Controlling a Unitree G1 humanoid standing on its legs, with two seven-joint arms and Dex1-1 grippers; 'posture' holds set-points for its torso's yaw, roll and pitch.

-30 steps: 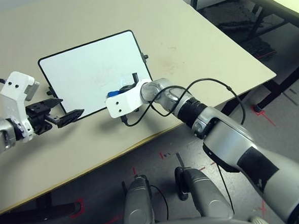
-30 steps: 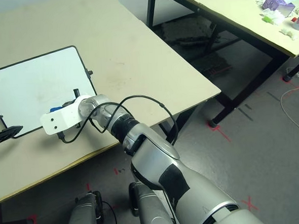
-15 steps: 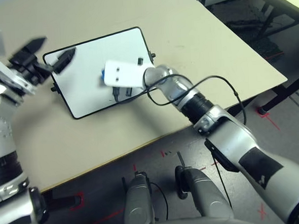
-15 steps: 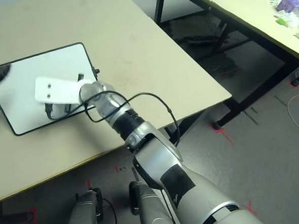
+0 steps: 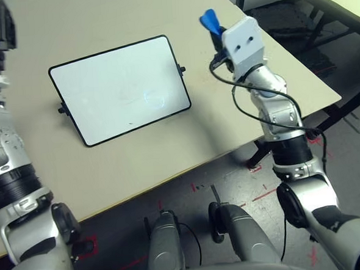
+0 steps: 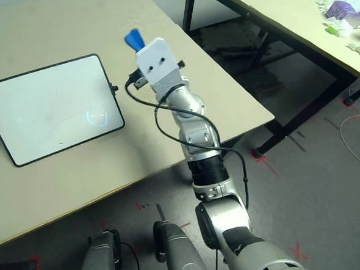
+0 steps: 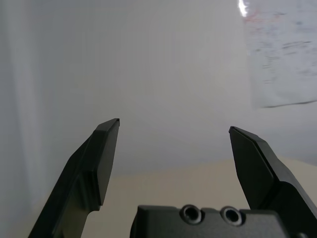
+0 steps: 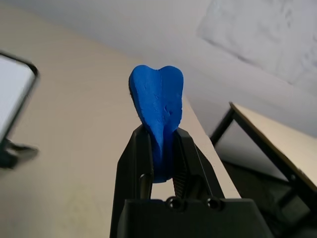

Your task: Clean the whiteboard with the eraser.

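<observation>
Whiteboard (image 5: 121, 89) on the table (image 5: 108, 164) with faint marks seen from the head views, eraser (image 8: 157, 106) pinched in the raised right tool (image 8: 163, 148), squeeze shown by the wrist view, left tool (image 7: 173, 148) spread wide, nothing held

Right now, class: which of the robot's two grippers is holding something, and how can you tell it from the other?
The right gripper: it is shut on the blue eraser, raised beside the whiteboard. The left gripper is open with nothing in it.
</observation>
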